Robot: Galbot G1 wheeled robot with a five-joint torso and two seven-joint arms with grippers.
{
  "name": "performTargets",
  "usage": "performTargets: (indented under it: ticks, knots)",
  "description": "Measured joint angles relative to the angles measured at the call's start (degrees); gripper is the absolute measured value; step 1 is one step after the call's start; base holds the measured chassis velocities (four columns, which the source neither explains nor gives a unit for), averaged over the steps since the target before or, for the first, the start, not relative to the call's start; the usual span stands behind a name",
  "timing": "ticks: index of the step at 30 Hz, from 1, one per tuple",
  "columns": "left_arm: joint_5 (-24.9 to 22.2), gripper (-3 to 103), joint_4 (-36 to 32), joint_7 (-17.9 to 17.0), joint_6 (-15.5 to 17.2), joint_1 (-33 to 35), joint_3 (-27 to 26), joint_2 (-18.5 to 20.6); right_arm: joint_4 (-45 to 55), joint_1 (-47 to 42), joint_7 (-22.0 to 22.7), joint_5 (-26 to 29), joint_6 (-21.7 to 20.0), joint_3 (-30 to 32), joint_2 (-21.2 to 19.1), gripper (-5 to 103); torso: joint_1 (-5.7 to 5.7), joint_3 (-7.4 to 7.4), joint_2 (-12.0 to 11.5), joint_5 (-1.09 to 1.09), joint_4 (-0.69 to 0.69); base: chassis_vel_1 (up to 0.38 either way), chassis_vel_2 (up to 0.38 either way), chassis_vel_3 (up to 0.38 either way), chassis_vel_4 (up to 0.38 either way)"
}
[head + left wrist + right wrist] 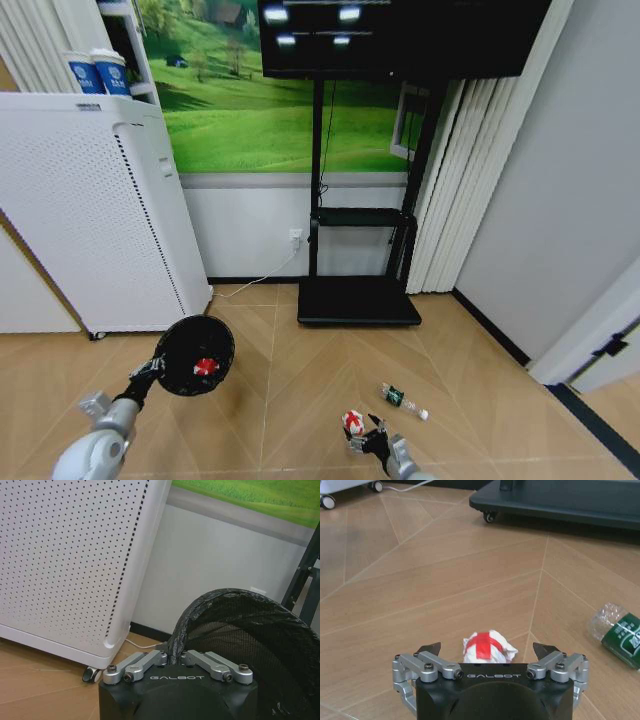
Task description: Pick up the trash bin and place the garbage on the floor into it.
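Left pincer (172,661) clamped on trash bin (194,354) rim; right pincer (489,652) agape astride red-and-white garbage (488,646) on floor (445,580).

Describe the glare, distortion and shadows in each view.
Head view: ceiling lights glare on the dark screen; wide-angle bends walls and the white cabinet. Left wrist view: even light, with the trash bin close and its liner glossy. Right wrist view: soft sheen on the floor, and a faint shadow under the red-and-white wad.

High head view, close wrist views
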Motion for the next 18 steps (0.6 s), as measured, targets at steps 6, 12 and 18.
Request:
performTargets:
  ticks: [6,12,18]
  knots:
    - [-0.1,4,-1.0,-0.2,0.0,0.6,0.2,0.0,-3.3,2.5,1.3,0.1,0.3,-1.4,0.3,100,0.0,0.0,0.0,0.01,0.0,0.0,0.0,0.0,0.0]
    - [-0.4,4,-1.2,-0.6,0.2,0.6,0.2,0.1,-4.4,3.4,0.8,-0.9,0.4,-2.4,0.4,88,0.0,0.0,0.0,0.01,0.01,0.0,0.0,0.0,0.0]
    - [-0.8,4,-1.6,-1.2,0.3,0.5,0.1,0.1,-4.9,3.2,-1.0,-3.4,1.5,-2.1,0.2,54,0.0,0.0,0.0,0.0,0.01,0.0,0.0,0.0,0.0]
